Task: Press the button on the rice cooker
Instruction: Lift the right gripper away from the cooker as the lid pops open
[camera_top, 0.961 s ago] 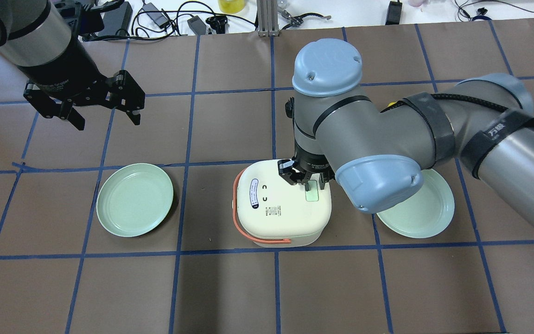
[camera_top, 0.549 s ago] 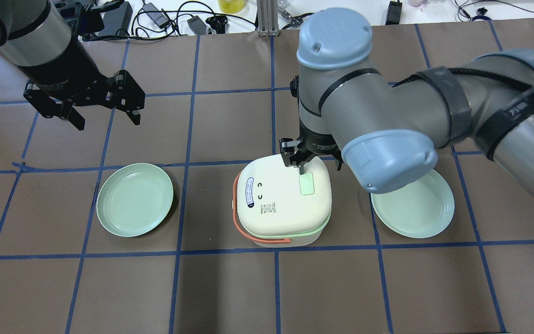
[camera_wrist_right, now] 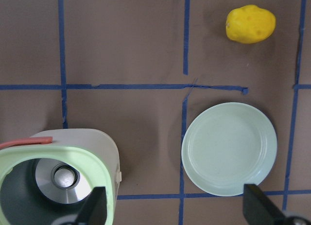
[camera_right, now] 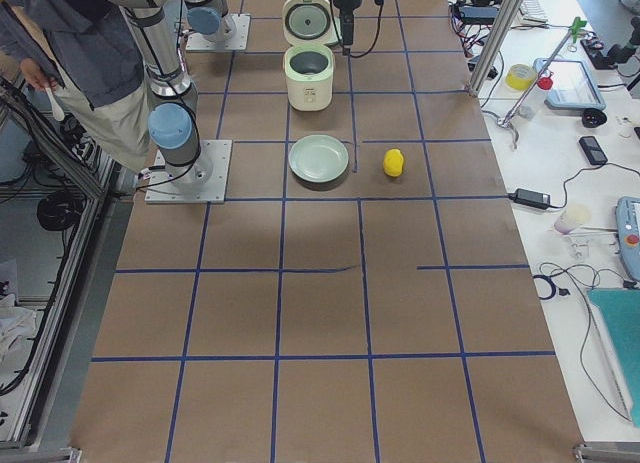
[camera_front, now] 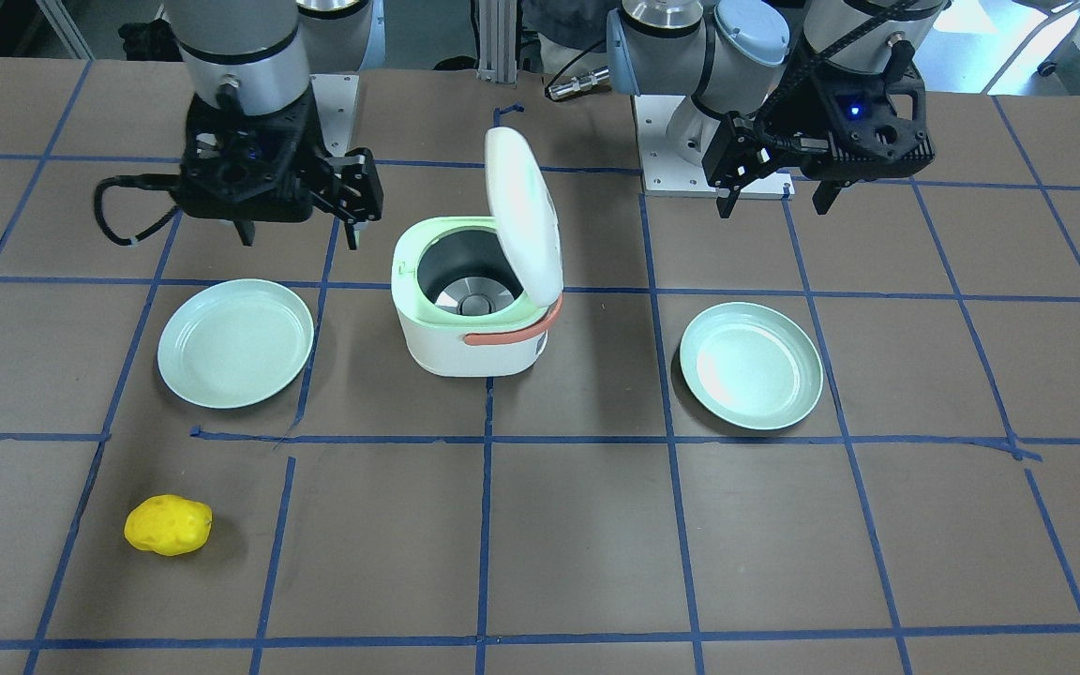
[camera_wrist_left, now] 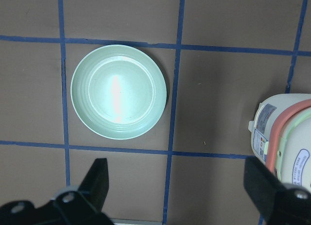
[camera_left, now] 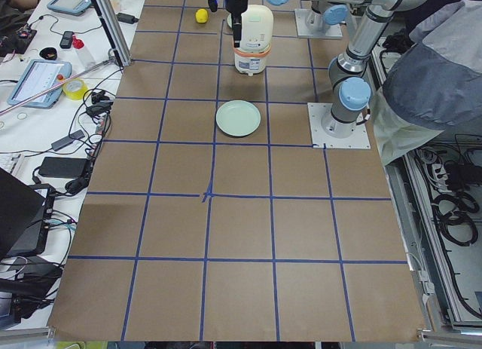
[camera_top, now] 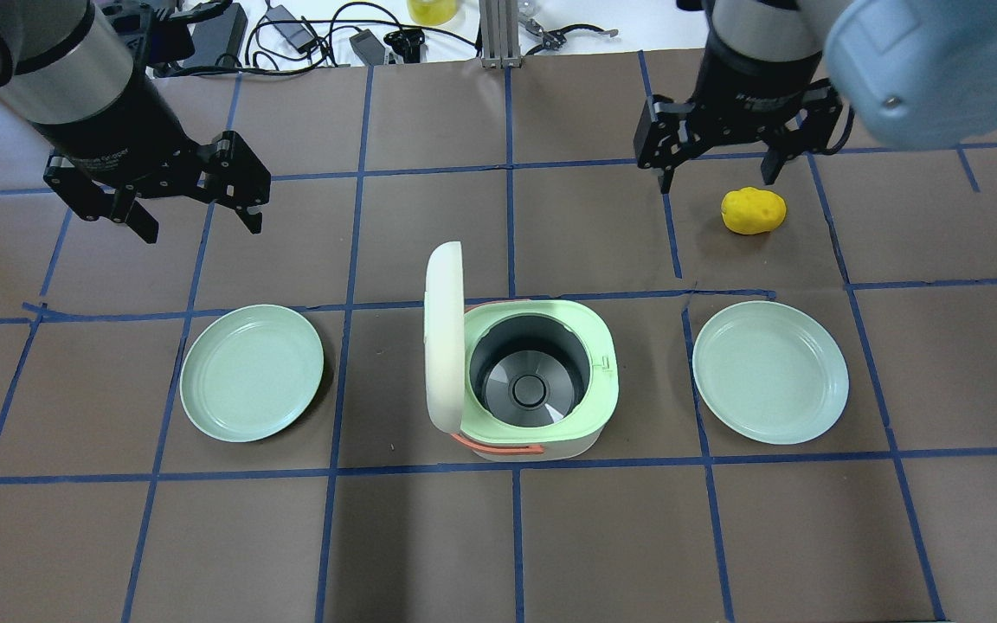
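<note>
Gaping rice cooker (camera_top: 606, 381), grey inner pot (camera_top: 498, 346) inside.

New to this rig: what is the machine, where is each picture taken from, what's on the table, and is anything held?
Two robot arms work at a table. One camera looks over the robot's shoulders, one faces it (sides swap), two sit at the table's ends, and one rides on each wrist. In the middle stands a rice cooker with its lid raised open, between a green left plate and right plate. A yellow potato-like object lies past the right plate. The left gripper and right gripper hover with fingers spread, holding nothing.
</note>
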